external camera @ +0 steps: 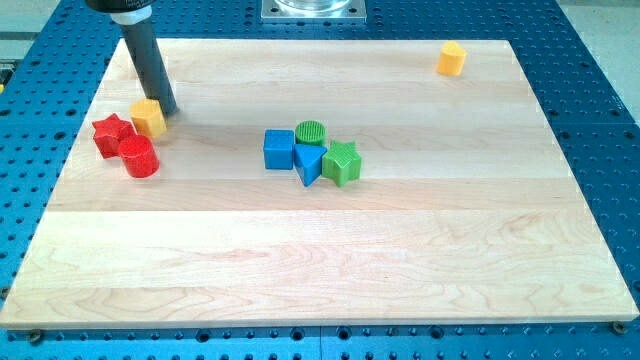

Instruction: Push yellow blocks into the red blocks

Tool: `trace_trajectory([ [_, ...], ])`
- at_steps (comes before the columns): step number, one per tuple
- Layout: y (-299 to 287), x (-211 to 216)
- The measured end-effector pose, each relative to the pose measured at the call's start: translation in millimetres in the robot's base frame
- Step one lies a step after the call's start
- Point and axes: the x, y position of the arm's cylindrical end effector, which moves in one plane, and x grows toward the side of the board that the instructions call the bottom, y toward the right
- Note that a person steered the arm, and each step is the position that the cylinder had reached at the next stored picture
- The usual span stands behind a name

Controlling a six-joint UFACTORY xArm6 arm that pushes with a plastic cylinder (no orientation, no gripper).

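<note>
A yellow block (148, 118) lies at the view's left, touching a red star block (111, 133). A red cylinder block (139, 157) lies just below them, against the star. A second yellow block (452, 59) sits alone at the view's top right. My tip (166, 109) rests at the upper right edge of the left yellow block, touching it or nearly so. The dark rod slants up to the view's top left.
A cluster sits mid-board: a blue cube (279, 149), a green cylinder (311, 132), a blue triangle block (309, 163) and a green star block (342, 163). The wooden board (330, 270) lies on a blue perforated table.
</note>
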Motion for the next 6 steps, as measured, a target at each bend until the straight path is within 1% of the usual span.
trace_trajectory([
  [1, 19, 11],
  [2, 134, 10],
  [3, 276, 5],
  [4, 410, -50],
  [5, 510, -98],
  [6, 494, -133],
])
